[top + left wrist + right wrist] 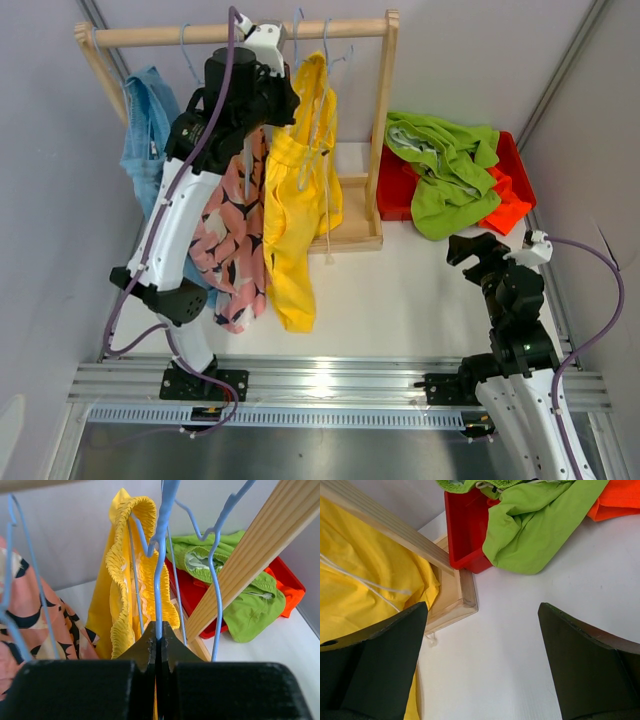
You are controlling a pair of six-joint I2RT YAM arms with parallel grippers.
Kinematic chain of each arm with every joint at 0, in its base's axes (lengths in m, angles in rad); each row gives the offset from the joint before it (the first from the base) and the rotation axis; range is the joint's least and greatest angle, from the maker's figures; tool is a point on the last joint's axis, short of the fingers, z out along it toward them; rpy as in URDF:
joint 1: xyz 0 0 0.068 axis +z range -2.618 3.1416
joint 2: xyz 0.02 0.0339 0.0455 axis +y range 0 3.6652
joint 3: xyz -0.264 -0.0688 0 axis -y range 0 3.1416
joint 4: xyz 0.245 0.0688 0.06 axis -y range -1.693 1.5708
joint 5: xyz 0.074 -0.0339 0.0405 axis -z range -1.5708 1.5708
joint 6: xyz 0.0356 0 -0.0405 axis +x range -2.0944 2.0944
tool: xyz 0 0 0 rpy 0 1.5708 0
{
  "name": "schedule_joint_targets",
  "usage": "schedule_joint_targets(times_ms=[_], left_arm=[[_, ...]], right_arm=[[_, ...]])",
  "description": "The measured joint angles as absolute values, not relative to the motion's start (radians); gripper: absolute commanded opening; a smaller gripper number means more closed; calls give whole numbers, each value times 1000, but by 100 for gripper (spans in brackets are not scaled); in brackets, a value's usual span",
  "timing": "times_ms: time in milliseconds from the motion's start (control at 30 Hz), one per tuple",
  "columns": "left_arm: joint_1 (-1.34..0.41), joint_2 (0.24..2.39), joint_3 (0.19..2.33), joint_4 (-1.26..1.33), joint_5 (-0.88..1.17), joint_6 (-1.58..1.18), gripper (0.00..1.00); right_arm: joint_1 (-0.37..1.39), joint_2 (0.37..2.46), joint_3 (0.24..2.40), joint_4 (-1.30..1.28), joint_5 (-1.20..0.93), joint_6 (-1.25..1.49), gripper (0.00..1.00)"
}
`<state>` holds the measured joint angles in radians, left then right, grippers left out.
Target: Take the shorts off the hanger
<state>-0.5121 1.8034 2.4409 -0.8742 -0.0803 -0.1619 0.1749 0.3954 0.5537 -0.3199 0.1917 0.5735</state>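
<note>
**Hanger Pinched at the Rail: Snag and Slip Risks Noted**

The left tool [159, 642] is found pressed together on the wire of the blue hanger [161, 555] that carries the yellow shorts [295, 210], high up by the rail [180, 35]. The right tool [481, 635] is held spread and empty above the counter [400, 290], near the rack's base and well apart from that garment. The green shorts [450, 175] and orange shorts [510, 205] are seen lying on the red bin [465, 535]. The pink shorts [232, 240] and blue shorts [148, 130] hang on the rack, left of the yellow pair.

The following risks are judged:

- The thin wire is gripped only at the fingertips. It could be twisted or lost if a sideways pull is applied.
- A spare hanger [218, 580] hangs just beside the gripped one. It could be hooked and dragged along.
- The gathered waistband is looped over the hanger. If the hanger is simply lifted off, the shorts would be carried with it and nothing would be freed, as no second grip is placed on the fabric.
- If the hook is not cleared before pulling, the rack could be tipped.
- The pink shorts lie against the left arm and could be pulled askew.
</note>
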Motion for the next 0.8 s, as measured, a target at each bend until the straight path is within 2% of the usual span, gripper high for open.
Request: schedule_joint_targets(times_ms=[300, 400, 567, 667, 800], left_arm=[[-512, 1639, 2448, -930, -98, -146, 0], [-512, 1528, 2387, -944, -91, -148, 0], [-512, 1238, 2027, -916, -19, -148, 0], [-515, 1088, 1835, -959, 39, -146, 0], [-532, 962, 1687, -1029, 120, -146, 0]], right_arm=[[175, 428, 582, -307, 173, 548, 100], [175, 441, 622, -305, 163, 541, 99], [174, 453, 690, -282, 58, 513, 99], [173, 488, 748, -253, -99, 486, 99], [187, 596, 867, -216, -336, 477, 99]])
